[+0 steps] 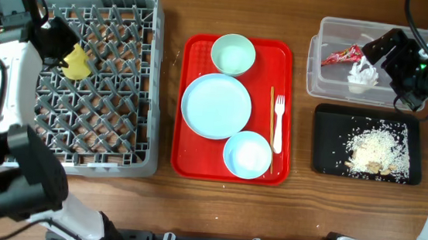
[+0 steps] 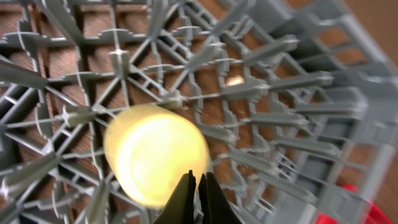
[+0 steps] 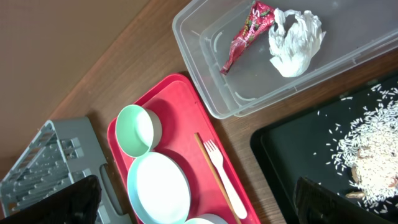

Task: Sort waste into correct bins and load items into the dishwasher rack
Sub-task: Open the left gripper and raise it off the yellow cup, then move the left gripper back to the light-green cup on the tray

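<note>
The yellow cup [image 1: 77, 63] sits in the rack [image 1: 120, 127] near its middle. The left gripper [image 2: 198, 186] is just beside it, fingers pressed together with nothing visible between them. The wrapper [image 1: 342, 55] and napkin [image 1: 363, 75] lie in the clear tub [image 1: 318, 82] and the rice [image 1: 378, 150] on the black tray [image 1: 330, 122], so sorting looks done. The plate [image 1: 216, 105], white bowl [image 1: 247, 154], green bowl [image 1: 233, 53] and fork [image 1: 278, 122] are not yet loaded and lie on the red tray [image 1: 187, 160] at mid-desk. The right gripper [image 3: 196, 186] hangs wide open and empty.

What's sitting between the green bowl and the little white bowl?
The big white plate, on the red tray; the overhead view shows it.
</note>
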`<state>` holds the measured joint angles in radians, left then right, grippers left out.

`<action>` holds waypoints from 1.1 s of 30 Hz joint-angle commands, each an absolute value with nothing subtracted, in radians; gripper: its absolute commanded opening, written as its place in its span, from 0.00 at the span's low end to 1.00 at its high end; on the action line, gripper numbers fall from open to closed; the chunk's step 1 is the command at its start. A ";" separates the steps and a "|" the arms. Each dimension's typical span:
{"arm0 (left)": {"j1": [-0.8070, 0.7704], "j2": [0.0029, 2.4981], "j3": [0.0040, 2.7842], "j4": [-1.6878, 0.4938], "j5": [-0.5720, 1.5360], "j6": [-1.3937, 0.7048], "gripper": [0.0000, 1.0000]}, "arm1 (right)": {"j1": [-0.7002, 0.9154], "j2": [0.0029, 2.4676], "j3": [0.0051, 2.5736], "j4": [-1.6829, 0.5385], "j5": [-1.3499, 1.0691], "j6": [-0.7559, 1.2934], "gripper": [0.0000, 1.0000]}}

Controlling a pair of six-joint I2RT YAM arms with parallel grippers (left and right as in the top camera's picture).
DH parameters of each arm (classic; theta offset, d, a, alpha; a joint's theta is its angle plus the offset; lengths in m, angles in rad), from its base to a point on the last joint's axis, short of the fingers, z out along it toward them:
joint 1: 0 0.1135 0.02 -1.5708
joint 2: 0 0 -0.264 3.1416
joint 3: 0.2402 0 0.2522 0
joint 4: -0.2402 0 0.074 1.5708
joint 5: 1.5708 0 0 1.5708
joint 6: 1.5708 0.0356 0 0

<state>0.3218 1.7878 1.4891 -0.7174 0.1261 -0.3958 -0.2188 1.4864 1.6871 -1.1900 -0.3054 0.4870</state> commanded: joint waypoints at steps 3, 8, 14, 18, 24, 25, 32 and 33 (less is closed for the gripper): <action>0.320 1.568 1.485 -0.772 0.553 -0.402 0.33 | -0.216 1.491 1.686 -1.190 -0.292 0.474 1.00; 0.261 1.534 1.485 -0.785 0.921 -0.484 1.00 | -0.216 1.491 1.686 -1.190 -0.292 0.474 1.00; -0.141 1.538 1.485 -0.788 0.553 -0.446 0.99 | -0.216 1.491 1.686 -1.190 -0.292 0.474 1.00; -0.381 1.575 1.503 -0.800 0.168 -0.445 0.84 | -0.216 1.491 1.686 -1.190 -0.292 0.474 1.00; -0.516 1.708 1.621 -0.788 -0.028 -0.386 0.94 | -0.216 1.491 1.686 -1.190 -0.292 0.474 1.00; -0.523 1.715 1.621 -0.744 -0.033 -0.363 0.93 | -0.216 1.491 1.686 -1.190 -0.292 0.474 1.00; -0.571 1.855 1.621 -0.500 -0.036 -0.200 1.00 | -0.216 1.491 1.686 -1.190 -0.292 0.474 1.00; -0.579 1.892 1.621 -0.479 -0.036 -0.149 1.00 | -0.216 1.491 1.686 -1.190 -0.292 0.474 1.00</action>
